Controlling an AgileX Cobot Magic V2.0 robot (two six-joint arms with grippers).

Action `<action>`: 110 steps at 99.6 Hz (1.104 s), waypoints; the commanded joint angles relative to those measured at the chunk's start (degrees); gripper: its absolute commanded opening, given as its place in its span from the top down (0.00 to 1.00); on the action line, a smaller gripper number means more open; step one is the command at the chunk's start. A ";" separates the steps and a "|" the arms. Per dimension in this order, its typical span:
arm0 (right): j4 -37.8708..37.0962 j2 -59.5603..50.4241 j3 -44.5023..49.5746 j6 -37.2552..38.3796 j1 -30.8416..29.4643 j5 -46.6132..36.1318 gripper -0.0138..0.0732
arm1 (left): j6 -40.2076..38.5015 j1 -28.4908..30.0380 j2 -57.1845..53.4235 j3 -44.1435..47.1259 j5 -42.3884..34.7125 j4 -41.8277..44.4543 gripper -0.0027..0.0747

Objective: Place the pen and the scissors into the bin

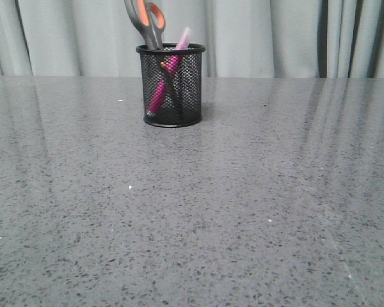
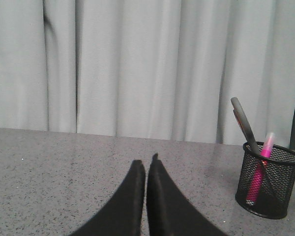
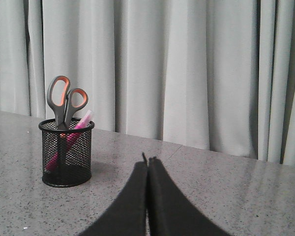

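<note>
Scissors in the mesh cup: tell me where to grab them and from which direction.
Grip the scissors by the handle loops, coming from above. They stand blades-down in the bin, handles above the rim; the mesh wall and the leaning pen block the rest.
</note>
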 commanded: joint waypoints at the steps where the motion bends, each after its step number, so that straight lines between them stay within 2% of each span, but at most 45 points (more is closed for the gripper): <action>1: 0.15 0.20 0.82 -0.38 -0.24 -3.83 0.93 | -0.48 0.10 0.38 -1.71 -3.13 0.02 0.99; 56: 0.15 0.20 0.82 -0.38 -0.24 -3.83 0.93 | -0.48 0.10 0.38 -1.58 -2.99 0.13 0.99; 65: 0.15 0.20 0.82 -0.38 -0.24 -3.83 0.93 | -2.06 0.22 0.38 -1.26 -2.73 6.91 0.99; 71: 0.15 0.20 0.82 -0.38 -0.24 -3.83 0.93 | -7.54 1.11 0.38 -0.55 -2.85 15.26 0.99; 80: 0.15 0.20 0.82 -0.38 -0.24 -3.83 0.93 | -14.57 4.26 0.38 1.31 -2.70 22.81 0.99; 90: 0.15 0.20 0.82 -0.38 -0.24 -3.83 0.93 | -23.09 7.35 -2.22 3.11 0.95 31.80 0.99; 110: 0.15 0.20 0.82 -0.38 -0.24 -3.83 0.93 | -27.28 12.66 -10.71 7.66 7.46 34.78 0.99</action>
